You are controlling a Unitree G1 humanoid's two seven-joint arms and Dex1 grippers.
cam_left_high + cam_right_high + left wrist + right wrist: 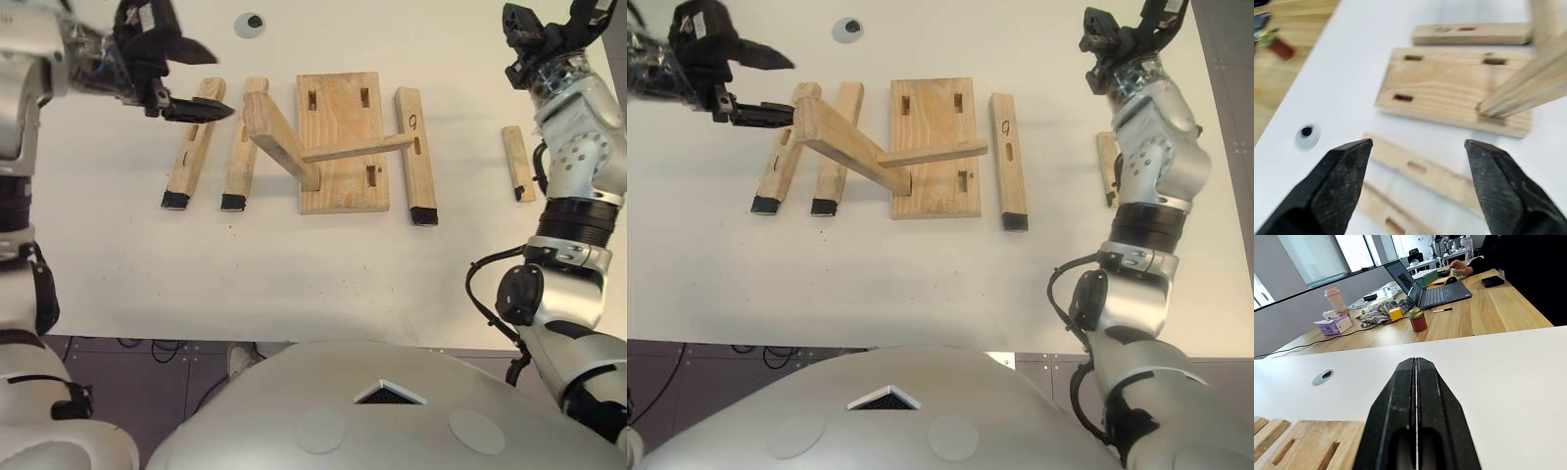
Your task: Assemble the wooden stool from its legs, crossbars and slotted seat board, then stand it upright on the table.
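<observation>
My left claw [1419, 144] hung partly open, holding nothing, above the far end of the outer leg [193, 142], the second one out on the left of the seat board [343, 98]. The inner leg [244, 147] lay just beside the board's left edge. A tilted leg [279, 142] rose from the board's near-left slot, and a crossbar [358, 149] ran from it across the board toward the right-hand leg [416, 157]. A short crossbar [518, 162] lay well to the board's right. My right claw [1415, 377] was shut on nothing, raised off to the board's far right.

I judged the legs light, stiff and dry — not slippery. I would pinch one across its narrow faces at mid-length, clear of the slot. The tilted leg looked loosely seated — easy to knock over.
</observation>
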